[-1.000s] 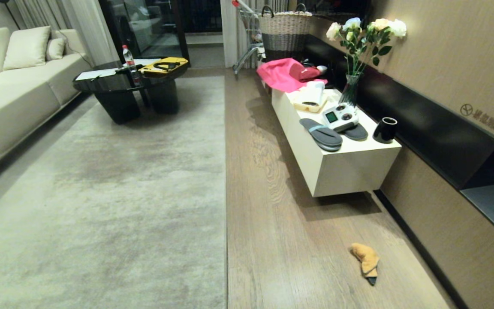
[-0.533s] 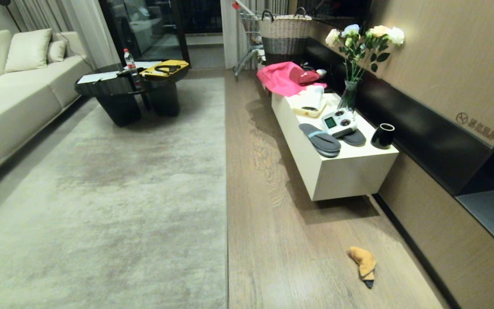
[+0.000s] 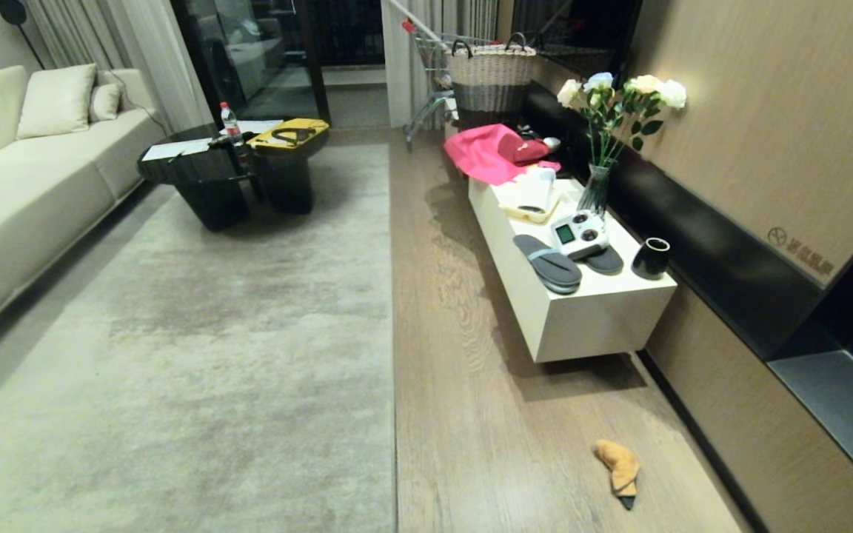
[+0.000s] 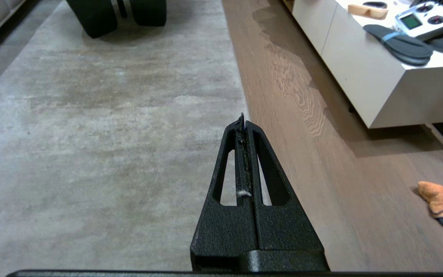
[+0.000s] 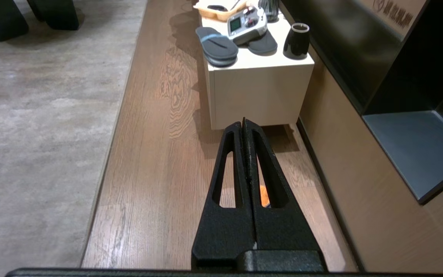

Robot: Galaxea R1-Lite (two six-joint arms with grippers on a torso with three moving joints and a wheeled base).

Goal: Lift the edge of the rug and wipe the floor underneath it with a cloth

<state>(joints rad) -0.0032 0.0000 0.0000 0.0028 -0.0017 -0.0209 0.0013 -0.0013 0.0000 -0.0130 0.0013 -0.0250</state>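
Floor (image 3: 471,414) bare w/ cloth (image 4: 435,197) lying well apart from closed, empty left end effector (image 4: 243,120).

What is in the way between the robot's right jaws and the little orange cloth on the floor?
Nothing visible. The right gripper, jaws shut, hangs above bare floor, and the cloth lies alone on the planks, apart from the white bench and the rug edge.

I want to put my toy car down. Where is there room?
The floor is bare between the rug edge and the white bench, up to the cloth. The bench top is crowded: slippers, remote, black cup, vase.
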